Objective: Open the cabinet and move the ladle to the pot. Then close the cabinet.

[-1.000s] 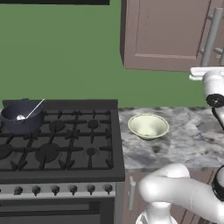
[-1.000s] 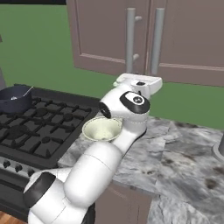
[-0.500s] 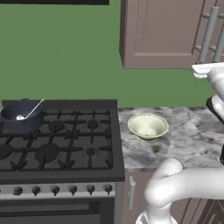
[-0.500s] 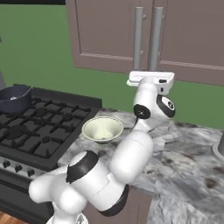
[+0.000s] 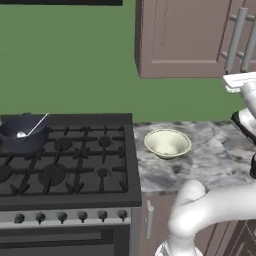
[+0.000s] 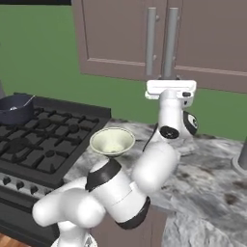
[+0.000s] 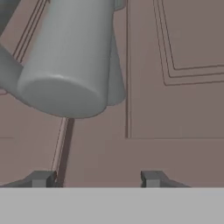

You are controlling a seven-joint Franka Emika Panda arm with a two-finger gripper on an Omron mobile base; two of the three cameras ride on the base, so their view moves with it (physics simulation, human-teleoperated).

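A: Where does the ladle (image 5: pixel 31 128) lie?
B: In the pot (image 5: pixel 22 133) on the stove's (image 5: pixel 70 165) rear left burner, handle leaning over the rim.

A: And the cabinet (image 6: pixel 193 41)?
B: Both doors shut, above the counter (image 5: pixel 210 155) right of the stove; a cream bowl (image 5: pixel 167 143) sits on the counter beside the stove.

A: The gripper (image 7: pixel 96 178)?
B: Fingers spread, holding nothing, just below the bar handles (image 7: pixel 65 57), facing the door.

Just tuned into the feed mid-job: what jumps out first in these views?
The white arm rears up in front of the counter, its gripper pressed close to the shut cabinet, right under the grey bar handles. On the stove's far left, the ladle already lies in the pot, and a cream bowl sits on the marble.
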